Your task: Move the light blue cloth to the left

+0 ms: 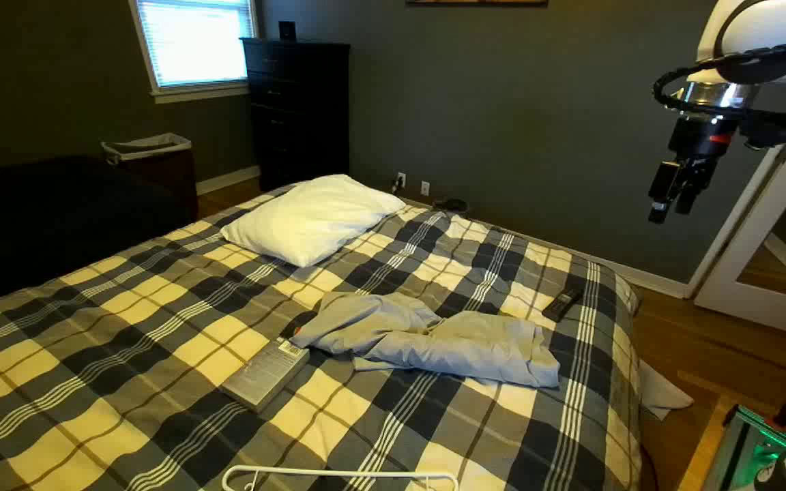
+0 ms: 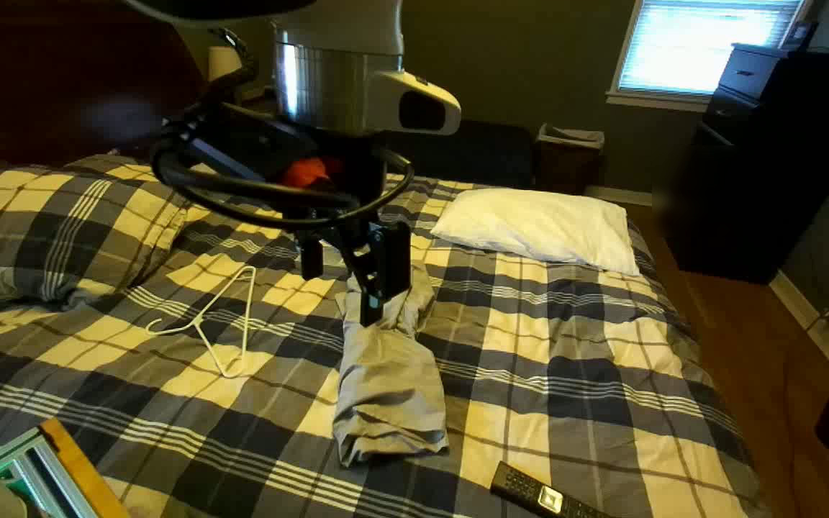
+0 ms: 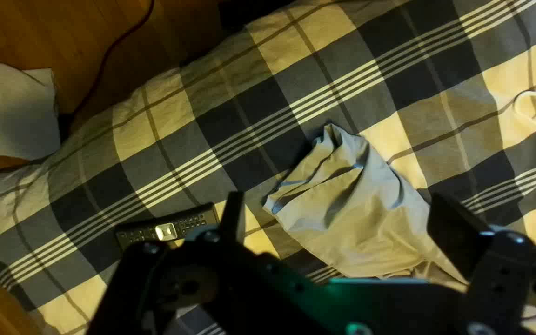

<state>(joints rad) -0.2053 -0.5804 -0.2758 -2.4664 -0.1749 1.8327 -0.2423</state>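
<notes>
The light blue cloth looks grey-blue and lies crumpled and elongated on the plaid bed (image 1: pixel 140 341). It shows in both exterior views (image 1: pixel 461 344) (image 2: pixel 389 396) and in the wrist view (image 3: pixel 365 218). My gripper (image 3: pixel 339 207) is open and empty, with its fingers wide apart. In the wrist view the cloth's near end appears between the fingers, and the gripper body hides the rest. In both exterior views the gripper (image 1: pixel 670 208) (image 2: pixel 341 293) hangs in the air above the bed, apart from the cloth.
A black remote (image 1: pixel 562 302) lies near the cloth's end. A flat grey box (image 1: pixel 267 372) lies by its far end. A white hanger (image 2: pixel 247 316) and a white pillow (image 1: pixel 314 215) are on the bed. A white piece (image 3: pixel 19 111) lies on the floor past the bed's edge.
</notes>
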